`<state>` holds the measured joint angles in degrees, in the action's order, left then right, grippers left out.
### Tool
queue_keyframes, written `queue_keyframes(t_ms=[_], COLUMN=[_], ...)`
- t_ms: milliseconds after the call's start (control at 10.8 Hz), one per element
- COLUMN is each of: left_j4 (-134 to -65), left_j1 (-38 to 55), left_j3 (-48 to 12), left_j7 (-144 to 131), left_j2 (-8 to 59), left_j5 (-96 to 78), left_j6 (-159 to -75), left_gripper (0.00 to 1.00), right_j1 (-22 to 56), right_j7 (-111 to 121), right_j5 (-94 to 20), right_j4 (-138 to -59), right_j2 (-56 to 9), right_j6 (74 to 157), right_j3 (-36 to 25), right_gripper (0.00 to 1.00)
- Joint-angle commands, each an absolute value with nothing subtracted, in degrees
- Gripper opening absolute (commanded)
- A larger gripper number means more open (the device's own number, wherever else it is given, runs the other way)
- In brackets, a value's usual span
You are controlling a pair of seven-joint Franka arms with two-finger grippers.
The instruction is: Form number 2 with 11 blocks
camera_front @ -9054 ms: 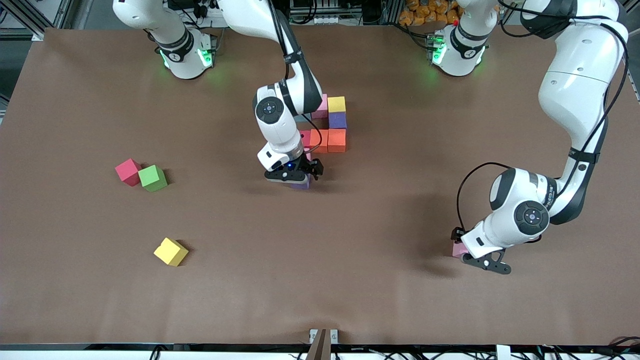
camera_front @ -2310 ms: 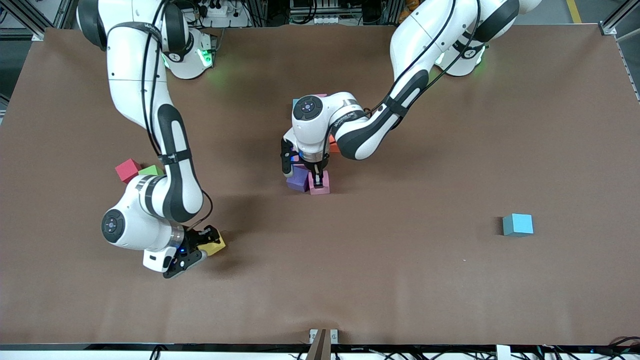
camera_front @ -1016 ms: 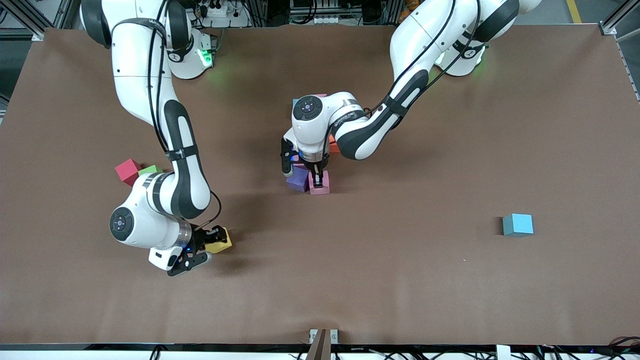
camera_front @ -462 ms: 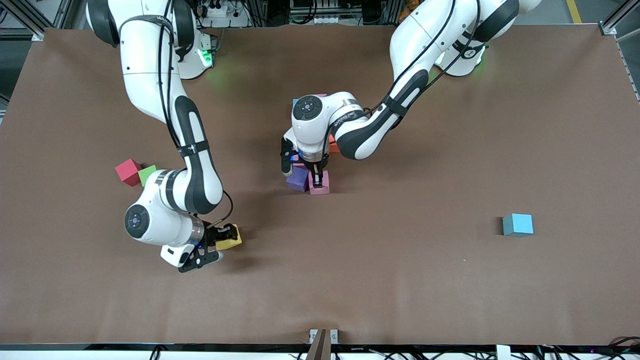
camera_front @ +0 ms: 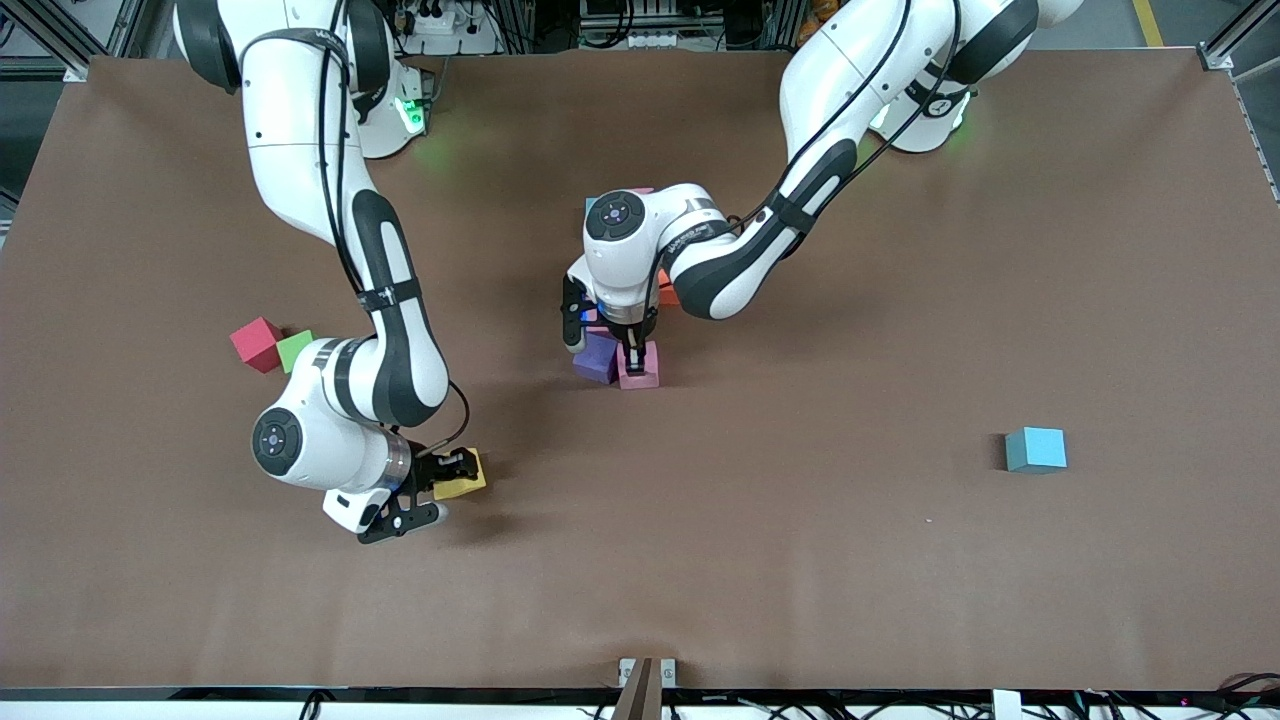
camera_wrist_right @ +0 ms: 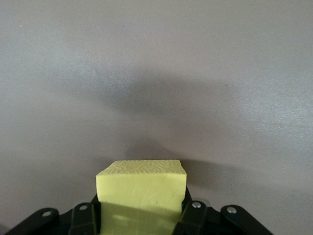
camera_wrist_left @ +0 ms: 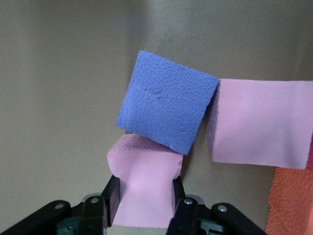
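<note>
table [camera_front: 900,600]: brown, carries everything; arm bases along its edge farthest from the front camera.
left arm [camera_front: 800,190]: reaches from its base to the table's middle.
right arm [camera_front: 380,300]: reaches toward the edge nearest the front camera, at its own end of the table.
left gripper [camera_front: 634,358]: low at the table's middle, fingers pinched tight on a pink block [camera_wrist_left: 144,188] [camera_front: 640,372]; block squeezed in at its sides.
right gripper [camera_front: 425,490]: up over bare table, fingers clamped on a yellow block [camera_wrist_right: 142,188] [camera_front: 462,480].
purple block [camera_wrist_left: 166,107] [camera_front: 597,357]: tilted, touching the pink block.
second pink block [camera_wrist_left: 261,125]: just beside the purple block.
orange block [camera_wrist_left: 291,200]: touching the second pink one.
blue block [camera_front: 1036,449]: alone, toward the left arm's end.
red block [camera_front: 256,343]: toward the right arm's end, touching the green cube [camera_front: 294,349].
</note>
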<state>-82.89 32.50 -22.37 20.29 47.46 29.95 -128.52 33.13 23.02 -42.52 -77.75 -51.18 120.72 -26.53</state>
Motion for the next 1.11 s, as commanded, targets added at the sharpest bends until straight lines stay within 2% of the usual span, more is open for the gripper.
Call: queue_keyframes(t_ms=[0, 1016], left_j4=[-84.02, -84.02], left_j1=[32.70, 31.56], left_j3=[-22.50, -22.50], left_j7=[21.71, 23.29], left_j2=[49.66, 49.31], left_j5=[28.21, 28.21], left_j6=[-129.20, -128.15], left_gripper=[0.37, 0.39], right_j1=[33.66, 33.57], right_j7=[21.62, 21.62], right_j5=[-41.57, -41.57], right_j4=[-79.01, -79.10], right_j2=[-49.48, -49.48], right_j6=[120.32, 120.32], right_j3=[-26.54, -26.46], right_gripper=[0.15, 0.15])
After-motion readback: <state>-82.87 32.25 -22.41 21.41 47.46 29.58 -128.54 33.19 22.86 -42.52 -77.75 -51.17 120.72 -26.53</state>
